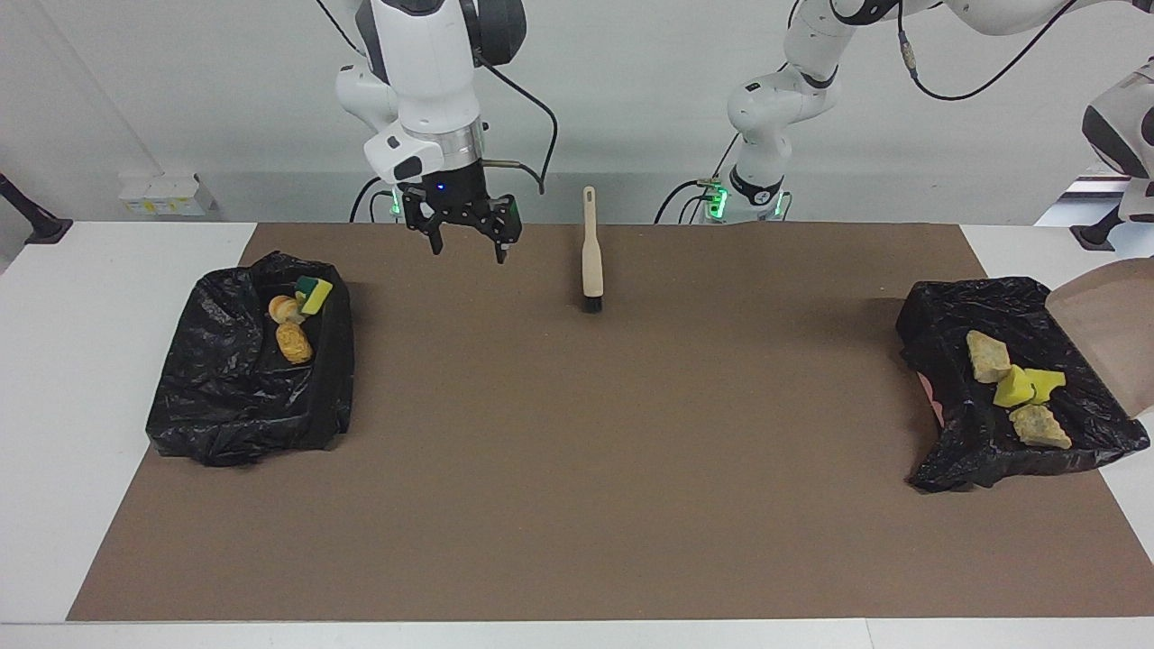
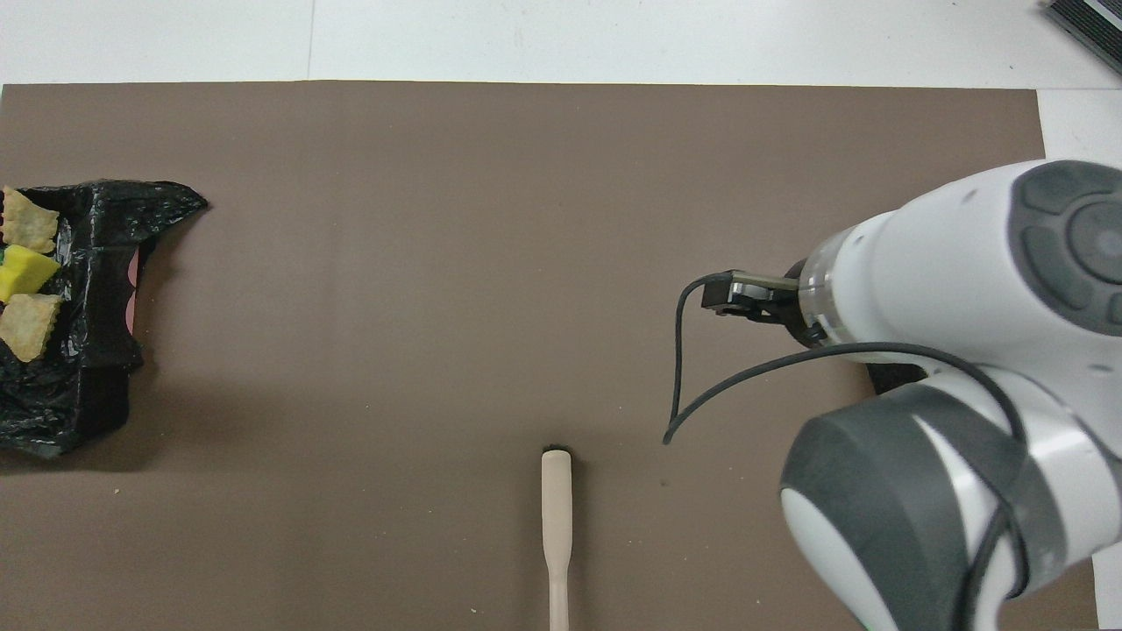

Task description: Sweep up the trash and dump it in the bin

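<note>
Right claw (image 1: 469, 237) hangs wide and empty at upper left of your facing frame. Left claw sits out of frame, shut. You have seven scraps of trash: three (image 1: 297, 317) in one crinkled black bag-lined bin (image 1: 243, 397), four (image 1: 1014, 392) in the other (image 1: 956, 451). One smooth dustpan (image 1: 1113, 324), one slim wooden brush (image 1: 590, 252).
</note>
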Controlling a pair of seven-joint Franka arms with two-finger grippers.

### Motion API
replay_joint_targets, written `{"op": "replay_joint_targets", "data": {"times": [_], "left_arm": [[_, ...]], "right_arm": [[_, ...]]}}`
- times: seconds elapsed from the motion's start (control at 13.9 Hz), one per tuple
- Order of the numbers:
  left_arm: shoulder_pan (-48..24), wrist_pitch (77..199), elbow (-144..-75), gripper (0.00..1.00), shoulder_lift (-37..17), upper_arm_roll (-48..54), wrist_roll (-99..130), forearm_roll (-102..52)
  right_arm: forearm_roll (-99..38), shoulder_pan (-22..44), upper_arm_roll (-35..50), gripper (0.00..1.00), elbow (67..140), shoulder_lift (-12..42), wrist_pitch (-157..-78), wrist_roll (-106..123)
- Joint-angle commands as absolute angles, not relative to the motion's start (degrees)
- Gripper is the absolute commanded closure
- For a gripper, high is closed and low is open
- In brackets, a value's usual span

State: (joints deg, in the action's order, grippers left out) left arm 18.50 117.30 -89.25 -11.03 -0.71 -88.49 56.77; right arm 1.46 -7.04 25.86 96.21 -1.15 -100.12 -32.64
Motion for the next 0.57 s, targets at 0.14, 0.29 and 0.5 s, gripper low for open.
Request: {"op": "replay_joint_targets", "data": {"times": [0.14, 0.29, 0.5], "left_arm": [[14.0, 114.7, -91.5, 1.0, -6.9, -1.1, -86.0, 58.0], [10.9, 110.9, -91.6, 1.0, -6.7, -1.1, -85.7, 55.5], [7.3, 105.7, -91.1, 1.0, -6.8, -1.1, -82.8, 48.6]], "right_arm": [[3.3, -1.6, 14.1, 0.0, 88.6, -1.6, -93.3, -25.9], [3.4, -1.9, 12.1, 0.0, 85.7, -1.1, -87.5, -25.8], [3.3, -2.1, 10.1, 0.0, 83.9, -1.1, -84.2, -20.6]]}}
